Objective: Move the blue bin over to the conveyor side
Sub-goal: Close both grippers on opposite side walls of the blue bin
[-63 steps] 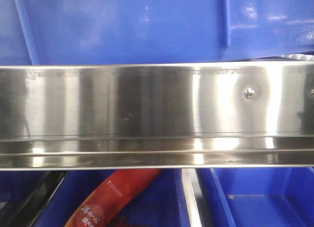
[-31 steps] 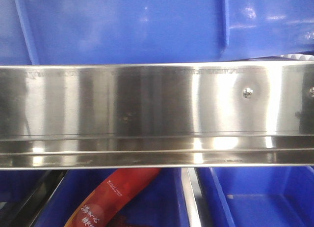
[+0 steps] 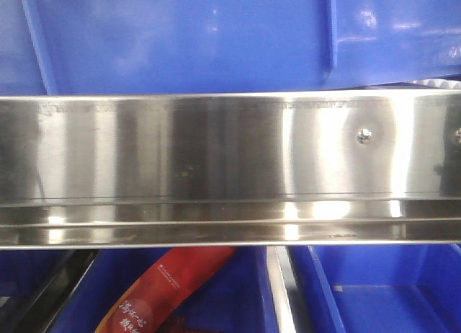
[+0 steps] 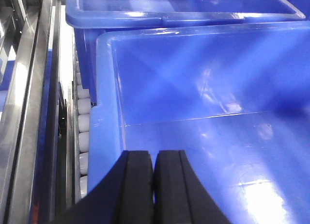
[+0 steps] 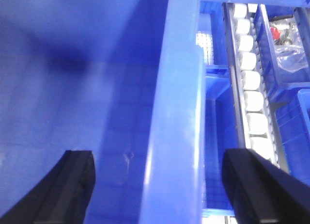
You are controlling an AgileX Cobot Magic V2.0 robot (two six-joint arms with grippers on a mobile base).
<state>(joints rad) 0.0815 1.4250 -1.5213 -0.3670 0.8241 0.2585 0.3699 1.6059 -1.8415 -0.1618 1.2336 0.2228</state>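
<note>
The blue bin (image 4: 208, 103) fills the left wrist view, glossy and empty, with its thick left rim beside white rollers. My left gripper (image 4: 154, 155) is shut with nothing between its black pads, hovering over the bin floor just inside that left rim. In the right wrist view my right gripper (image 5: 162, 158) is open and straddles the blue bin's right rim (image 5: 177, 112), one finger (image 5: 77, 178) inside the bin and the other finger (image 5: 249, 180) outside. The front view shows the blue bin's wall (image 3: 187, 37) with vertical ribs. The conveyor side is out of view.
A shiny steel rail (image 3: 230, 167) crosses the front view. Below it sit more blue crates (image 3: 382, 290), one holding a red packet (image 3: 169, 286). A second blue crate (image 4: 184, 10) stands right behind the bin. White rollers (image 5: 252, 83) and small parts bins (image 5: 286, 40) lie to the right.
</note>
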